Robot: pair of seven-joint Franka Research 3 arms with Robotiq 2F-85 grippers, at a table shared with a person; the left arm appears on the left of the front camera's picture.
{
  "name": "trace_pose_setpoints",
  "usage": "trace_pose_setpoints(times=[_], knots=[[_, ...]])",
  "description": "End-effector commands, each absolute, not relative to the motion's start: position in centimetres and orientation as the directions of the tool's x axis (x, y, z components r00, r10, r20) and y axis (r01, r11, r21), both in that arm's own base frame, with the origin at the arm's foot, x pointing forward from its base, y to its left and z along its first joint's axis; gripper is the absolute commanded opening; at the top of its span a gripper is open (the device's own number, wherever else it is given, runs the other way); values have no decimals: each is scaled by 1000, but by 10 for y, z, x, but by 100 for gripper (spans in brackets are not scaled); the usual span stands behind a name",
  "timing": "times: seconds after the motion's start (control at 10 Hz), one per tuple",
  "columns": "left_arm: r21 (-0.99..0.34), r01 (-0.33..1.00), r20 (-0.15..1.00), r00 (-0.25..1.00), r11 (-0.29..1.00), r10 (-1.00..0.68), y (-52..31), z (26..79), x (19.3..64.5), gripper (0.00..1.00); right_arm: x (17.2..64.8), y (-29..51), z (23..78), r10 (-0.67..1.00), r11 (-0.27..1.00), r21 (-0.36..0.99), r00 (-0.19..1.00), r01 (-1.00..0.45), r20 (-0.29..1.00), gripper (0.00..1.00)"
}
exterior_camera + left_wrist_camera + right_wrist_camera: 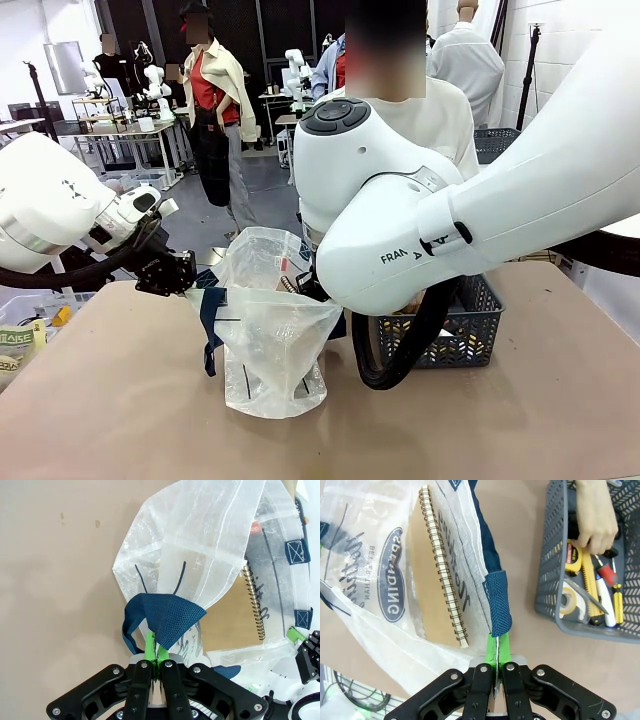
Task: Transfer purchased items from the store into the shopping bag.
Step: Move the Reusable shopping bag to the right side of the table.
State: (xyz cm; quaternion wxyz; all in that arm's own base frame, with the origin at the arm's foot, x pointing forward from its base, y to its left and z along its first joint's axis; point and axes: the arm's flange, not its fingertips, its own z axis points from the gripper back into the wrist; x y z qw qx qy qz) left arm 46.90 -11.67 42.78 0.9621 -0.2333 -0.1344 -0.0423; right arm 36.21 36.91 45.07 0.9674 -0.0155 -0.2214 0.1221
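The translucent white shopping bag [270,345] stands open in the middle of the table, held up by its two navy handles. My left gripper [183,273] is shut on one handle [167,617], pinched between its green pads [150,647]. Across the bag's mouth, my right gripper [497,647] is shut on the other handle [499,600]. A spiral-bound brown notebook [432,580] lies inside the bag. Small goods lie in the grey basket [552,555], among them a yellow-and-red one [573,555]. A person's hand [595,522] reaches into the basket. The pale lumpy pack is out of view.
The dark grey mesh basket [455,335] sits just right of the bag, behind my right arm's big white elbow [380,200]. Bare brown tabletop [120,400] lies to the left and in front of the bag. The person stands at the far side.
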Motion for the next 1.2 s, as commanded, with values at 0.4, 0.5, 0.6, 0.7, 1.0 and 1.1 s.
trace_pose_setpoints(times=[0.4, 0.5, 0.6, 0.7, 1.0, 1.1], knots=[[-434, 138, 280, 960, 890, -12, -113, 430, 469, 0, 362, 368, 451, 240, 970, -86, 873, -225, 424, 0], [-434, 138, 280, 960, 890, -12, -113, 430, 469, 0, 362, 368, 451, 240, 970, -86, 873, -225, 424, 0], [-434, 138, 280, 960, 890, -12, -113, 430, 469, 0, 362, 368, 451, 240, 970, -86, 873, -225, 424, 0], [-434, 138, 280, 960, 890, -12, -113, 430, 469, 0, 362, 368, 451, 240, 970, -86, 873, -225, 424, 0], [-434, 138, 280, 960, 890, -12, -113, 430, 469, 0, 362, 368, 451, 240, 970, -86, 873, -225, 424, 0], [-434, 138, 280, 960, 890, -12, -113, 430, 469, 0, 362, 368, 451, 240, 970, -86, 873, -225, 424, 0]])
